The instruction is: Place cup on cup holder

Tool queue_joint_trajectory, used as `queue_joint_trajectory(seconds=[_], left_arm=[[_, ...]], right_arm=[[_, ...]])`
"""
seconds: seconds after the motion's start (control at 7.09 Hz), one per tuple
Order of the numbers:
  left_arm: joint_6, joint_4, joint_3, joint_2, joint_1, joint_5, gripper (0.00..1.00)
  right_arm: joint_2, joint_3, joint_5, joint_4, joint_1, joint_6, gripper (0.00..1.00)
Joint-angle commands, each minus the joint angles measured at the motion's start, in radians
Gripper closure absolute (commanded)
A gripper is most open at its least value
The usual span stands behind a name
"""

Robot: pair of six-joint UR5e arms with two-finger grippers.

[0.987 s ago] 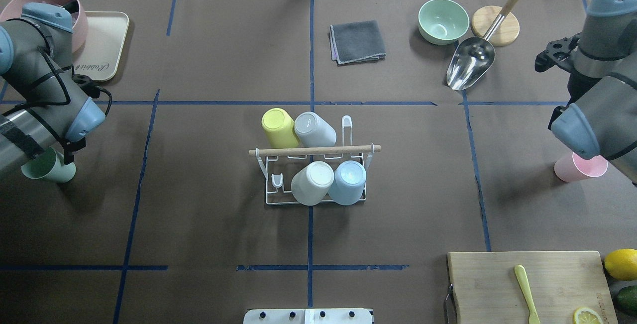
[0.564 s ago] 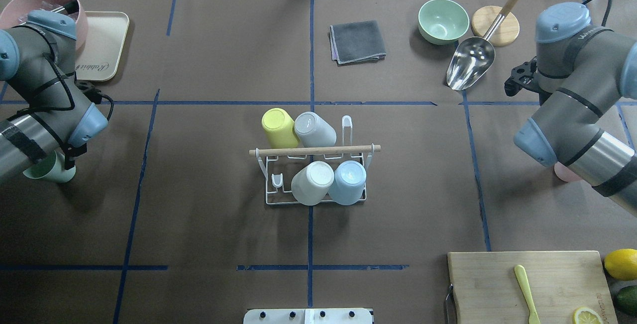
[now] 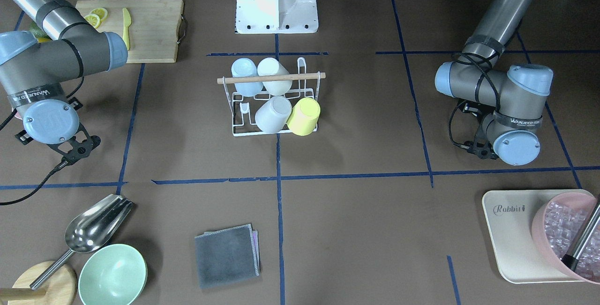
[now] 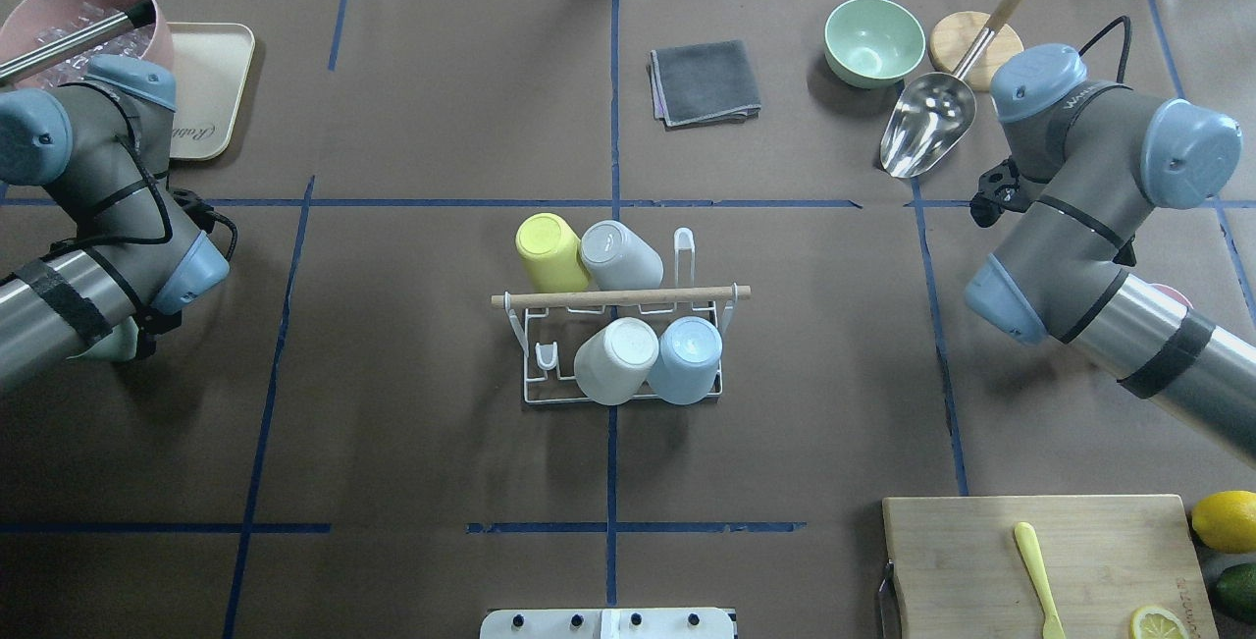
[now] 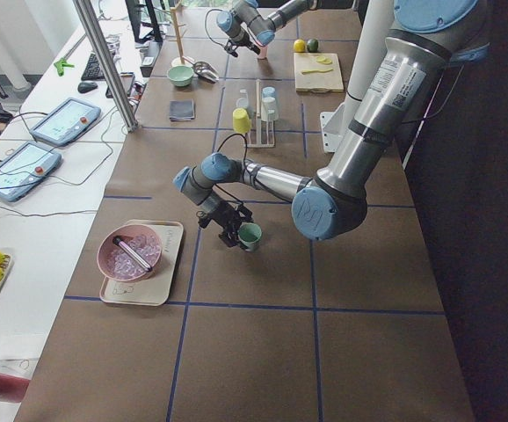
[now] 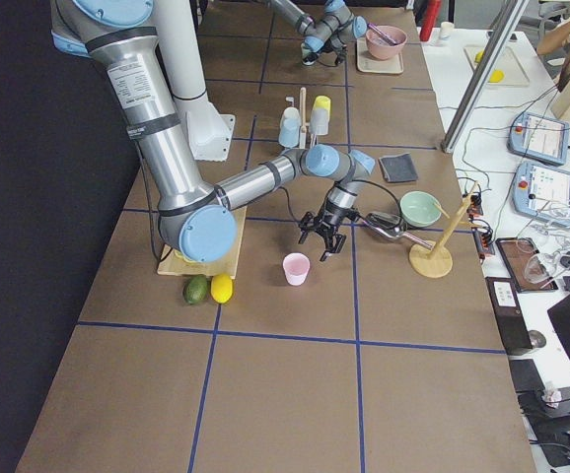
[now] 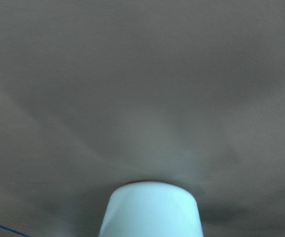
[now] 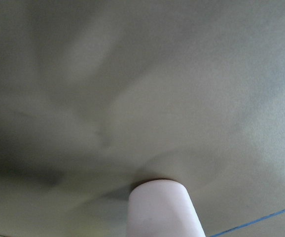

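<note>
The white wire cup holder [image 4: 538,386] with a wooden rod handle stands at the table's middle and also shows in the front view [image 3: 239,129]. Yellow [image 4: 549,251], grey [image 4: 620,254], white [image 4: 616,359] and light blue [image 4: 687,357] cups sit upside down on it. A green cup [image 5: 250,236] stands upright right next to my left gripper [image 5: 230,236] and fills the bottom of the left wrist view [image 7: 152,210]. A pink cup [image 6: 296,268] stands just below my right gripper [image 6: 321,246] and shows in the right wrist view [image 8: 162,207]. Both grippers are open.
A green bowl [image 4: 873,40], a metal scoop [image 4: 927,133] and a wooden stand [image 4: 976,50] are at the far right. A grey cloth [image 4: 705,81] lies far centre. A tray [image 4: 211,79] with a pink ice bowl is far left. A cutting board [image 4: 1045,560] is near right.
My right arm has swung in from the right edge, and its forearm now covers most of the pink cup. My left arm has shifted slightly and hides more of the green cup.
</note>
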State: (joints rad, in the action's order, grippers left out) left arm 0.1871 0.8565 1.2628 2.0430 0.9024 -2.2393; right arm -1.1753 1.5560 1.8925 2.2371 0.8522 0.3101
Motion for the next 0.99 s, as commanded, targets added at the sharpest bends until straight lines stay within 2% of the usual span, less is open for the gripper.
queue_joint_trajectory(seconds=[0.0,0.14,0.28,0.42,0.56,0.71,0.85], left_arm=[[0.000,-0.008,-0.011,-0.001,-0.011,0.001,0.00],[0.000,-0.025,-0.011,-0.001,-0.013,0.001,0.00],[0.000,-0.028,-0.011,-0.003,-0.013,0.001,0.00],[0.002,-0.028,-0.011,-0.003,-0.011,0.000,0.22],[0.000,-0.031,-0.007,-0.009,-0.008,-0.005,0.74],[0.000,-0.059,-0.005,-0.009,-0.001,-0.013,0.94],[0.009,-0.062,0.000,-0.009,0.006,-0.013,0.97]], right_arm=[[0.000,-0.002,-0.059,0.038,-0.030,0.014,0.00],[-0.001,-0.005,-0.117,0.045,-0.060,0.023,0.00],[0.000,-0.011,-0.137,0.058,-0.073,0.068,0.00],[0.000,-0.033,-0.136,0.058,-0.070,0.108,0.00],[0.000,-0.045,-0.136,0.058,-0.070,0.110,0.00],[0.000,-0.057,-0.138,0.058,-0.070,0.110,0.00],[0.002,-0.086,-0.138,0.058,-0.070,0.110,0.00]])
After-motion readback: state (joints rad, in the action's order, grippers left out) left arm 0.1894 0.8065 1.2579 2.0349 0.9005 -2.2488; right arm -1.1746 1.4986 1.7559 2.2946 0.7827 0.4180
